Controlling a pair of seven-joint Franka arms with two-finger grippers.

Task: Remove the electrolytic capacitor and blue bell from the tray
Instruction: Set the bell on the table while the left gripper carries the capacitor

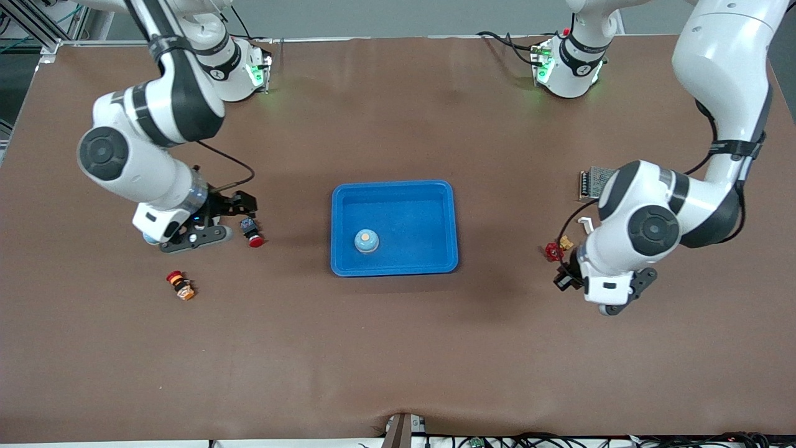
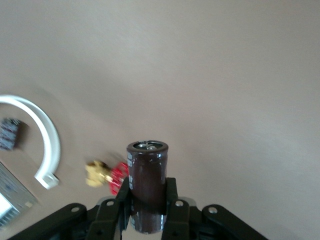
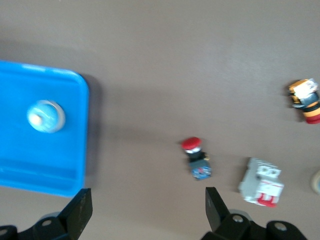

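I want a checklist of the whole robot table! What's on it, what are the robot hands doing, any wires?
Surface: brown table, flat, bare in the middle apart from the tray.
Job's things: bell sits in the blue tray; capacitor is upright in the left tool.
Clutter: red push button and orange-and-red part toward the right arm's end; red valve, white curved handle and metal box toward the left arm's end; grey breaker shows in the right wrist view.
Grippers: left tool shut on the capacitor, above the table; right tool open, empty, beside the push button.
Cables: black cables by the bases and along the table's near edge.
Surroundings: grey floor and a metal frame beyond the table's far edge.
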